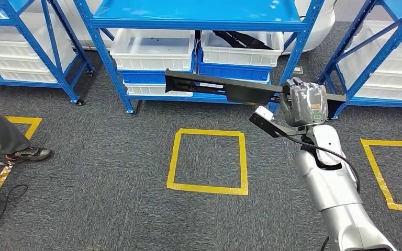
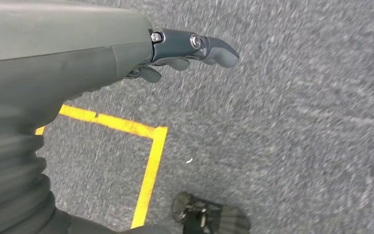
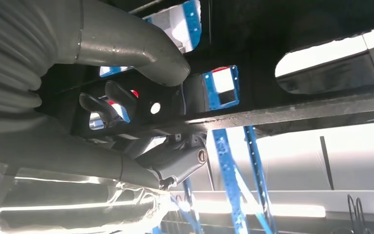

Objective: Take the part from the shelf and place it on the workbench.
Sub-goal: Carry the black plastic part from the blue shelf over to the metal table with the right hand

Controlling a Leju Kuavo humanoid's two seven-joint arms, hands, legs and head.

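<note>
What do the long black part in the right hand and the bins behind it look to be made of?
The long black part, held by the right hand, looks like matte moulded plastic with a dull, uneven sheen, though painted metal is possible. The bins look like opaque white and blue plastic with ribbed walls.

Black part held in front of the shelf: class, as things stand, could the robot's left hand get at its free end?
Probably not without a big move. The left hand hangs low over the grey carpet, holding nothing, while the right hand grips the black part up in front of the blue shelf. Nothing visibly blocks the free end.
</note>
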